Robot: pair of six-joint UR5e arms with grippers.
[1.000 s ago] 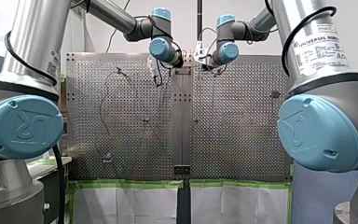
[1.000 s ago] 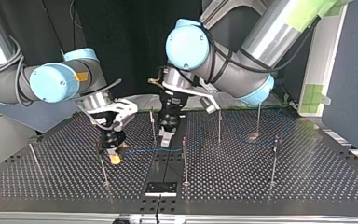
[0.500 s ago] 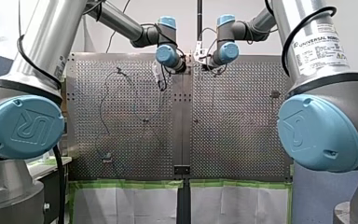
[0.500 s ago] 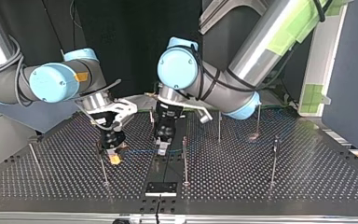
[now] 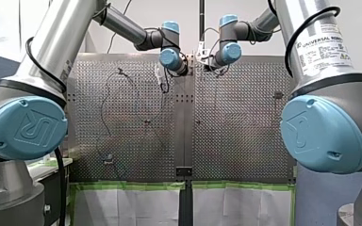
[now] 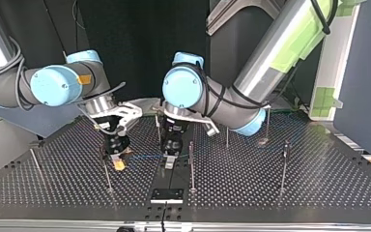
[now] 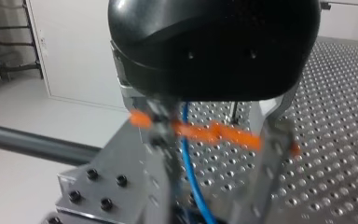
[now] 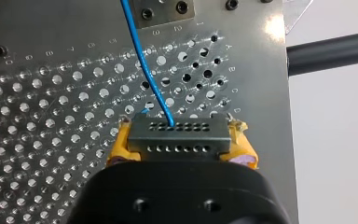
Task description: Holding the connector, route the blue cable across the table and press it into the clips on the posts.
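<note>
In the right wrist view my right gripper (image 8: 179, 132) has its yellow pads shut on a grey connector (image 8: 177, 142) with rows of small holes. The blue cable (image 8: 142, 60) leaves the connector and runs ahead over the perforated plate. In the top view that gripper (image 6: 119, 163) hangs low at the left of centre. My left gripper (image 6: 170, 160) is just beside it, over the cable (image 6: 145, 156). In the left wrist view its metal fingers (image 7: 161, 177) stand apart and open, with the blue cable (image 7: 191, 172) running down between them.
Thin upright posts stand around the work: one (image 6: 191, 164) right beside my left gripper, one (image 6: 107, 176) below my right gripper, others (image 6: 227, 137) (image 6: 284, 164) toward the top view's right. A black plate (image 6: 166, 195) lies near the table's front edge.
My left arm has swung toward the top view's left and come down, bringing its gripper over the blue cable next to my right gripper. My right arm has stayed still with the connector.
</note>
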